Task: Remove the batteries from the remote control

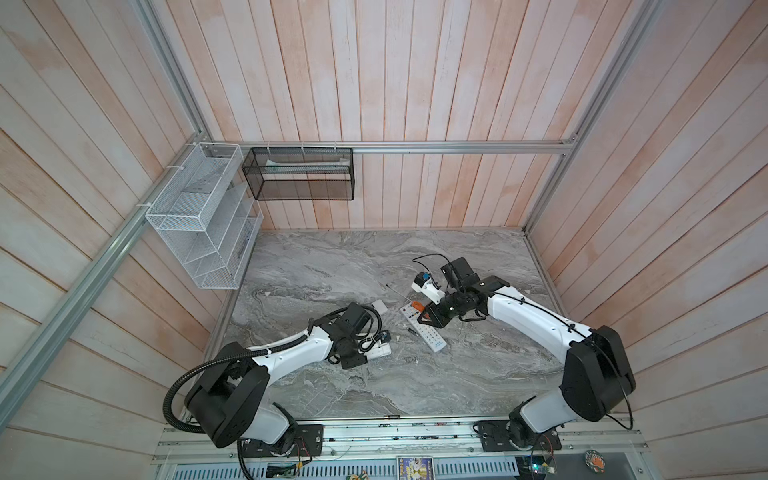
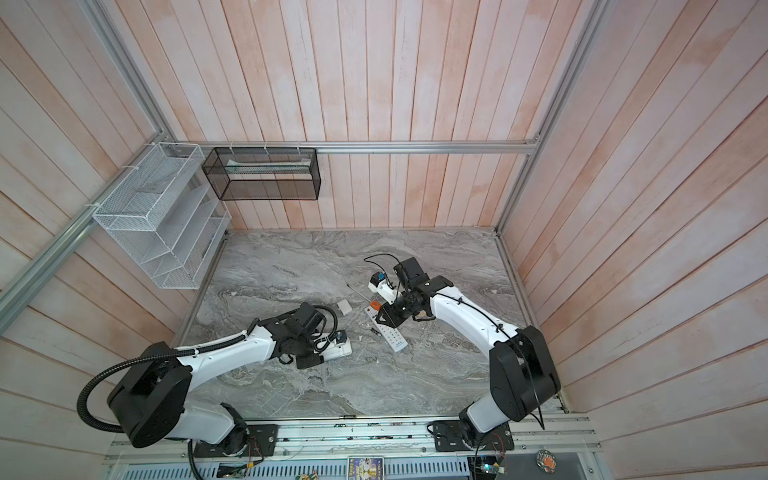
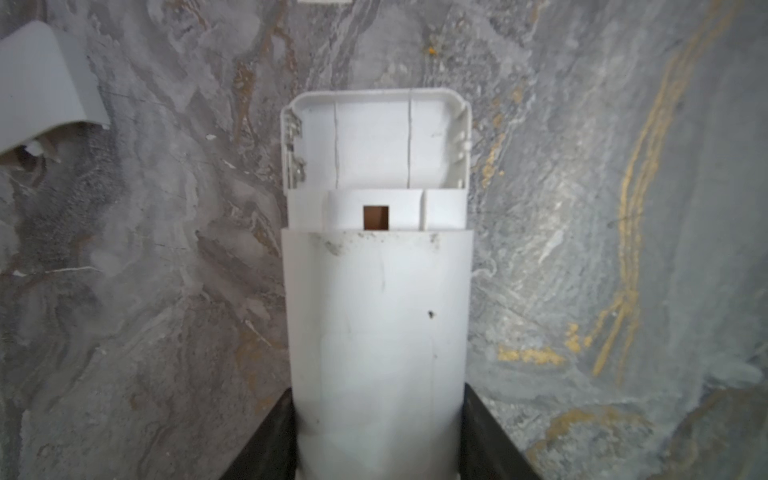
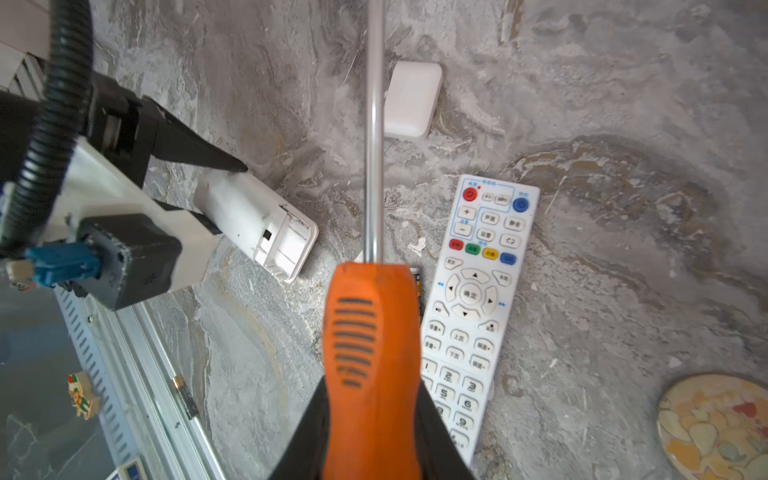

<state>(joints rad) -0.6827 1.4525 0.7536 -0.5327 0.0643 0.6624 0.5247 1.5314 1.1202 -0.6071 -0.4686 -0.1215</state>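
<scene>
Clamps the left pincer (image 3: 377, 388) on the long sides of a plain white remote (image 3: 376, 311), back up, lid off, battery bay (image 3: 374, 141) bare down to the springs. Closes the right pincer (image 4: 371, 386) narrow round the orange handle of a screwdriver (image 4: 370, 332), shaft aimed toward ten o'clock in a top view.

Places a second remote (image 1: 424, 331), buttons up, at two o'clock from the held one. Puts one battery (image 1: 412, 331) loose on the table (image 1: 374, 386), just beside that remote's nine o'clock edge. Shows another battery (image 4: 185, 397) on the metal rail (image 4: 145, 365) at the table's six o'clock edge. Leaves a white cover (image 1: 379, 307) at twelve o'clock from the held remote.

Cannot tell whether the second remote holds cells, back being down.

Risks a nudge from the screwdriver or the right arm sending the loose battery rolling, round and free as it lies. Risks knocking the rail battery off the rail. Risks, too, a slip of the tip on smooth plastic if levered hard, gouging the case or flicking a cell away.
</scene>
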